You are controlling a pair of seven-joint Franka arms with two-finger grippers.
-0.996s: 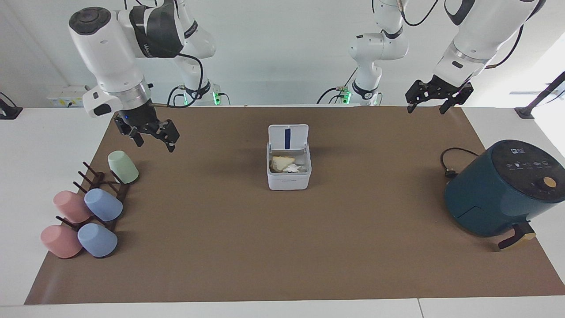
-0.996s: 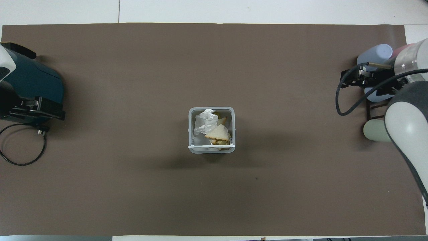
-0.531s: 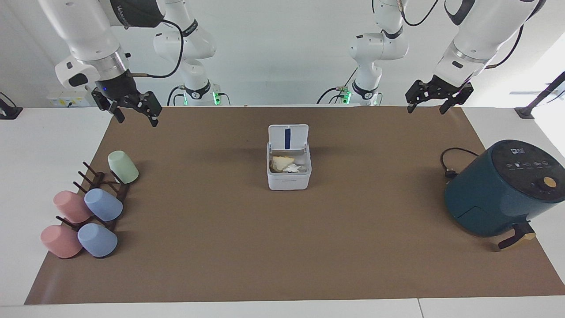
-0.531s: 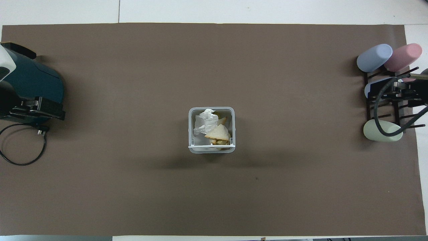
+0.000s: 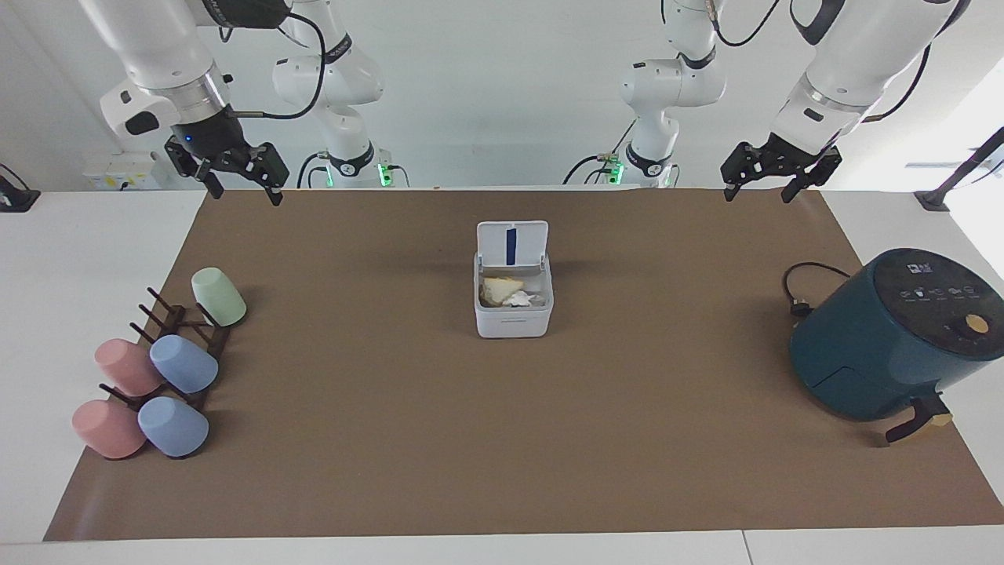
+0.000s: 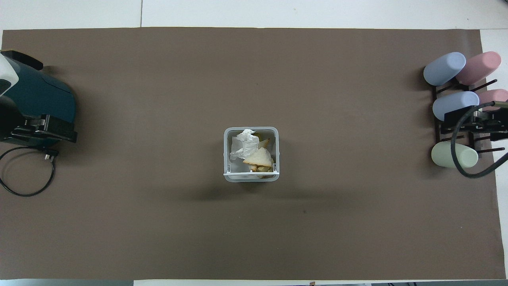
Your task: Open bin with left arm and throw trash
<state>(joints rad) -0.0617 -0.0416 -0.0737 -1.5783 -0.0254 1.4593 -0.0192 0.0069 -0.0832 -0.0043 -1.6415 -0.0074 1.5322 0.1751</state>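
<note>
The white bin point(image 5: 514, 320) stands in the middle of the brown mat with its lid point(image 5: 511, 242) up, showing the blue stripe. Inside lie a triangular bread piece point(image 5: 502, 287) and a crumpled paper wad point(image 5: 520, 299). In the overhead view the bin point(image 6: 251, 177) shows the wad point(image 6: 245, 144) and bread point(image 6: 258, 158); a second bread piece is mostly hidden beneath them. My left gripper point(image 5: 758, 195) hangs open and empty over the mat's edge by the robots, at the left arm's end. My right gripper point(image 5: 243, 196) hangs open and empty over the same edge at the right arm's end.
A dark teal air fryer point(image 5: 894, 337) with a black cable point(image 5: 800, 292) stands at the left arm's end. A dark rack point(image 5: 182, 333) with several pastel cups, such as a green one point(image 5: 218, 297), stands at the right arm's end.
My right gripper has risen and pulled back from above the cup rack toward the robots' edge of the mat. The left arm and the bin have not moved.
</note>
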